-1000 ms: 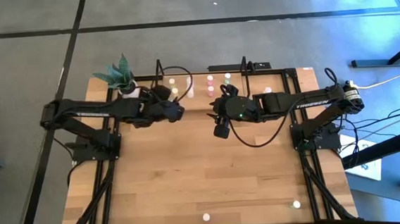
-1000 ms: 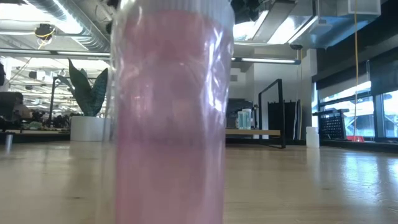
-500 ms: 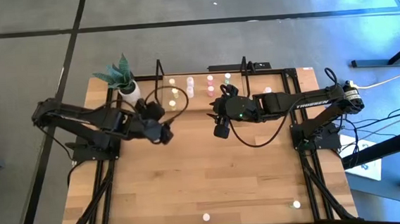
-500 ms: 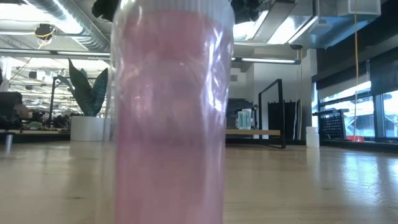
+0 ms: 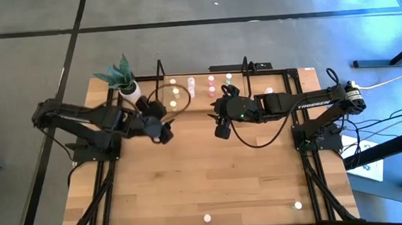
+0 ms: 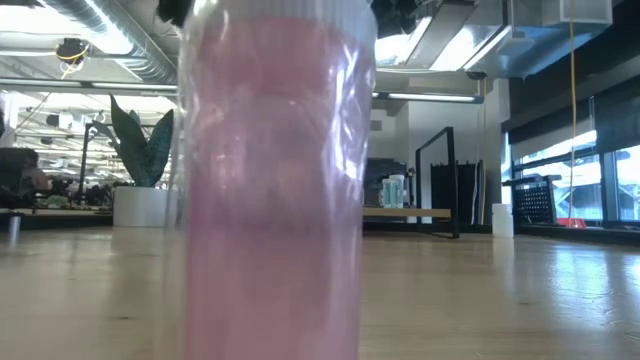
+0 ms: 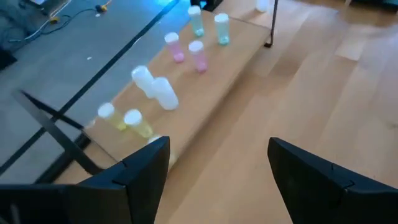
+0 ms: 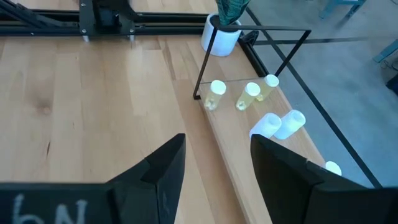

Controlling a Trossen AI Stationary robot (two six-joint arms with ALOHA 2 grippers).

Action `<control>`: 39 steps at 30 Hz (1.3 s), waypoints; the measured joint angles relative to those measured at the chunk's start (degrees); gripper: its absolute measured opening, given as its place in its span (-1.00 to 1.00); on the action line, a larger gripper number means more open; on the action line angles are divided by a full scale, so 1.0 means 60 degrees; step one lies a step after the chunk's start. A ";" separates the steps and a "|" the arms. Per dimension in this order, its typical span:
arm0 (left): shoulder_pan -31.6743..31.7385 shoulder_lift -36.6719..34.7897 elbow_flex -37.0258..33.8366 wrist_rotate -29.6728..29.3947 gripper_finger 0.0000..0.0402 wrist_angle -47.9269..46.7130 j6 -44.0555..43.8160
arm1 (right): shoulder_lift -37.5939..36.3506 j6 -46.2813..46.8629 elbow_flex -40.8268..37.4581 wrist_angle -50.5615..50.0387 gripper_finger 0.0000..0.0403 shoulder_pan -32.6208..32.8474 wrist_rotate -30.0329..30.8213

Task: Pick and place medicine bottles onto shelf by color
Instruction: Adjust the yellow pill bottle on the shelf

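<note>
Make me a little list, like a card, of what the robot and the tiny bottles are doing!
left gripper: open, empty, near the shelf
right gripper: open, empty, near the shelf too
on the shelf: yellow bottles, white bottles, pink bottles, greenish bottles
not yet shelved: pink bottle and pale bottle at the table's front edge
plant pot: by one end of the shelf

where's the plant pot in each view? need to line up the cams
High: plant pot at the table's far left corner, beside the shelf.
Low: left of centre in the background.
Left wrist: not in it.
Right wrist: upper middle, just past the shelf's black end frame.
Shared landmark: the shelf.
</note>
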 joint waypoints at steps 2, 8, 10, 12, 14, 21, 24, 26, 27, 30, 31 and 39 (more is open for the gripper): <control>0.0481 0.0000 0.0373 0.0542 0.32 -0.0031 0.0618 | 0.0000 0.0001 0.0000 -0.0001 -0.09 0.0001 -0.0002; 0.2620 -0.0011 0.1417 0.3349 0.32 -0.0074 0.2341 | 0.0000 -0.0001 0.0000 0.0021 -0.09 0.0001 0.0000; 0.3396 -0.0004 0.1597 0.4182 0.32 -0.0078 0.2906 | 0.0000 0.0003 0.0000 0.0031 -0.09 0.0001 0.0000; 0.4117 0.0087 0.1688 0.4744 0.32 -0.0098 0.3597 | 0.0000 0.0003 0.0000 0.0036 -0.09 -0.0001 0.0000; 0.4774 0.0282 0.1698 0.5175 0.32 -0.0112 0.4315 | 0.0000 0.0001 0.0000 0.0079 -0.09 -0.0002 0.0000; 0.6720 0.1562 0.1699 0.6712 0.32 -0.0234 0.6845 | 0.0000 -0.0252 0.0000 0.0214 -0.09 -0.0291 -0.0240; 0.7241 0.2228 0.1699 0.7069 0.32 -0.0002 0.8049 | 0.0000 -0.0285 0.0000 0.0210 -0.09 -0.0457 -0.0491; 0.7518 0.2684 0.1697 0.7202 0.32 0.0159 0.8621 | 0.0000 -0.0285 0.0000 0.0210 -0.09 -0.0560 -0.0492; 0.7632 0.2896 0.1699 0.7284 0.32 0.0229 0.8856 | 0.0000 -0.0291 0.0000 0.0210 -0.09 -0.0617 -0.0495; 0.7956 0.3503 0.1699 0.7799 0.32 0.0306 0.9690 | 0.0000 -0.0515 0.0000 0.0210 -0.09 -0.0793 -0.0491; 0.8029 0.3697 0.1699 0.7965 0.32 0.0317 0.9919 | 0.0000 -0.0542 0.0000 0.0210 -0.09 -0.0847 -0.0488; 0.8309 0.4653 0.1695 0.8079 0.32 0.0464 1.0244 | 0.0000 -0.0751 0.0000 0.0207 -0.09 -0.1309 -0.0488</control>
